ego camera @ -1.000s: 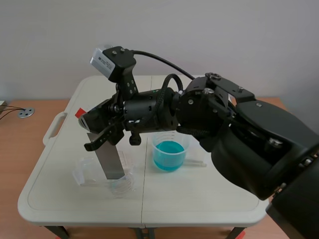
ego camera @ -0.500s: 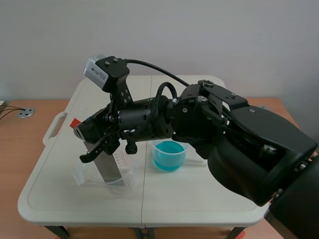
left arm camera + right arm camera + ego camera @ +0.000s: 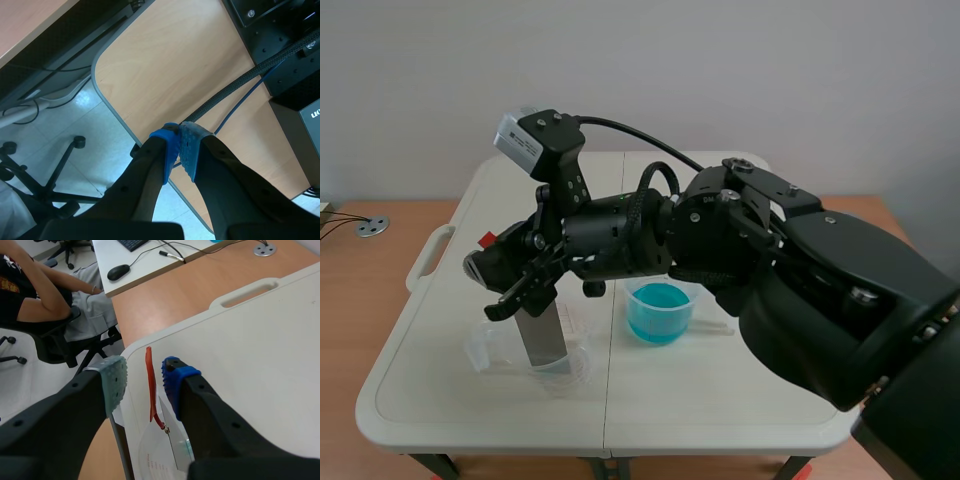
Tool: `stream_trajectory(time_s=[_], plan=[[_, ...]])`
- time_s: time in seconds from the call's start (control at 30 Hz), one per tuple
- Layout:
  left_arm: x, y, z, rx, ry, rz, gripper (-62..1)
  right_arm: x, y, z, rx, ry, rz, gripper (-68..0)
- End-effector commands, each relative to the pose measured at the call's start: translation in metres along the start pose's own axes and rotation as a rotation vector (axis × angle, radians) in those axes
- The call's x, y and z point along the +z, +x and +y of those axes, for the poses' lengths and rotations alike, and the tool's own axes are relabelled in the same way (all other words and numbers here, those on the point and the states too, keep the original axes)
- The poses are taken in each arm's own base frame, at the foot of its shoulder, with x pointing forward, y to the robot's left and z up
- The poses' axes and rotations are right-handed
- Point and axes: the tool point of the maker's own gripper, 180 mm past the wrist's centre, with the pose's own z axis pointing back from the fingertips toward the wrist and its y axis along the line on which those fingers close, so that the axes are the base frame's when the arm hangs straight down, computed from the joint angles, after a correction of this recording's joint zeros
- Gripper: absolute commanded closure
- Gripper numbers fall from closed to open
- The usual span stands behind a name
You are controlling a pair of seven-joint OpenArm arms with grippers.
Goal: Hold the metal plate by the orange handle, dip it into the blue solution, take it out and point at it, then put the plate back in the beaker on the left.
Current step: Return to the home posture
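Metal plate [image 3: 542, 335] stands near upright in the clear beaker [image 3: 570, 365] by the table's [image 3: 720, 410] front-left corner. Its lower end is down inside, top poking out w/ the orange handle [image 3: 150, 385] above the rim. Cup of blue solution [image 3: 660, 312] sits just right of it, approx mid-table, apart from the beaker.

Right gripper [image 3: 144, 382] hangs over the beaker, its arm coming in from the right & across the middle. Fingers apart: grey-green pad [image 3: 116, 382] one side of the handle, blue pad [image 3: 172, 385] the other. A gap shows on both sides, so nothing is clamped. Left gripper [image 3: 179, 147] is off the table, over a wooden desk [image 3: 165, 75] edge & floor, its pads pressed together on nothing.

Handling, my read: plate looks thin, stiff, prob light. Bare metal is slick, & wet if dipped, so no grip there. Handle is a narrow strip, so take it flat-on between the pads, mid-handle, squeezing across its thin side. Beaker looks like thin clear plastic, light, so it prob tips or slides if the plate drags sideways; lift straight up. Can't tell whether the dip is done or to come; plate in the left beaker fits either
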Motion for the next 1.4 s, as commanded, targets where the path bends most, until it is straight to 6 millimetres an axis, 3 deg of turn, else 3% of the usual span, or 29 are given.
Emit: stream_trajectory(time_s=[0.0, 0.1, 0.13, 0.23, 0.33, 0.37, 0.53, 0.8, 1.07, 1.13, 1.23, 1.37], plan=[[0.001, 0.003, -0.001, 0.003, -0.002, -0.012, -1.7, 0.005, 0.017, -0.009, 0.016, -0.020, -0.043, -23.9], [0.001, 0.003, -0.001, 0.003, -0.002, -0.012, -2.3, 0.010, 0.020, -0.017, 0.014, -0.046, -0.053, -28.9], [0.001, 0.003, -0.001, 0.002, -0.003, -0.011, -5.4, 0.012, 0.021, -0.020, 0.015, -0.055, -0.056, -31.1], [0.001, 0.001, -0.002, -0.030, -0.004, -0.001, -26.8, 0.016, 0.023, -0.028, 0.017, -0.080, -0.063, -36.5], [0.001, 0.001, -0.002, -0.032, -0.003, -0.001, -58.6, 0.020, 0.026, -0.035, 0.011, -0.101, -0.073, -43.2], [0.001, 0.001, -0.002, -0.032, -0.003, -0.001, -62.3, 0.021, 0.027, -0.037, 0.007, -0.112, -0.078, -46.0], [0.001, 0.001, -0.002, -0.032, -0.003, -0.001, -62.3, 0.027, 0.032, -0.049, -0.007, -0.154, -0.098, -65.4], [0.001, 0.002, -0.002, -0.032, -0.003, -0.004, -62.3, 0.038, 0.033, -0.061, -0.007, -0.191, -0.102, -66.5], [0.001, 0.010, 0.000, -0.005, 0.001, -0.034, -62.3, 0.065, 0.026, -0.080, 0.020, -0.251, -0.106, -66.5], [0.004, 0.018, 0.012, -0.010, 0.033, -0.052, -62.3, 0.077, 0.025, -0.086, 0.025, -0.287, -0.120, -66.5], [0.016, 0.039, 0.052, 0.024, 0.137, -0.119, -62.3, 0.094, 0.024, -0.088, 0.065, -0.333, -0.132, -66.5], [0.047, 0.086, 0.108, 0.027, 0.293, -0.292, -62.3, 0.112, 0.021, -0.084, 0.118, -0.372, -0.126, -66.5]])
